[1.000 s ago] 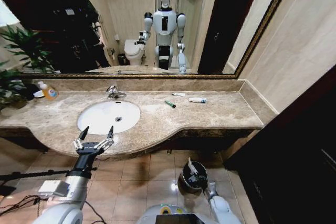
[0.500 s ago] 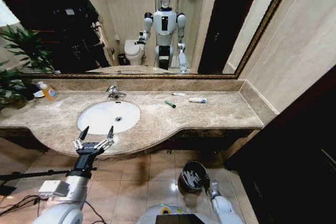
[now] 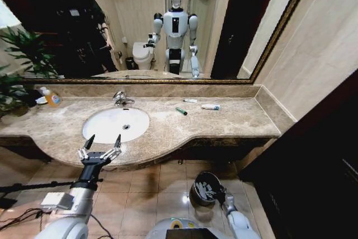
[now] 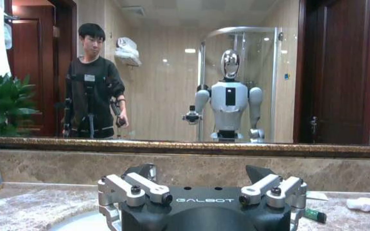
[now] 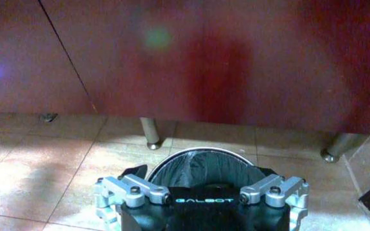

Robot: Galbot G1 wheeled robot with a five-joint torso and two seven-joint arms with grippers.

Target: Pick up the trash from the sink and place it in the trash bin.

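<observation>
Deposit step: right gripper (image 3: 215,194) at bin (image 3: 202,181), jaws apart, empty. Left gripper (image 3: 100,148) jaws apart. Next: fetch tube (image 3: 210,107) from desk (image 3: 235,118).

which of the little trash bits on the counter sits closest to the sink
The green piece. It lies on the marble nearest the sink, while the flat white packet and the white tube sit farther off, toward the back wall.

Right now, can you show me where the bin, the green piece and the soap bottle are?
bin (image 3: 202,182): head view, its metal rim.
green piece (image 3: 181,111): head view, its middle, on the counter.
soap bottle (image 3: 52,99): head view, its orange body.
</observation>
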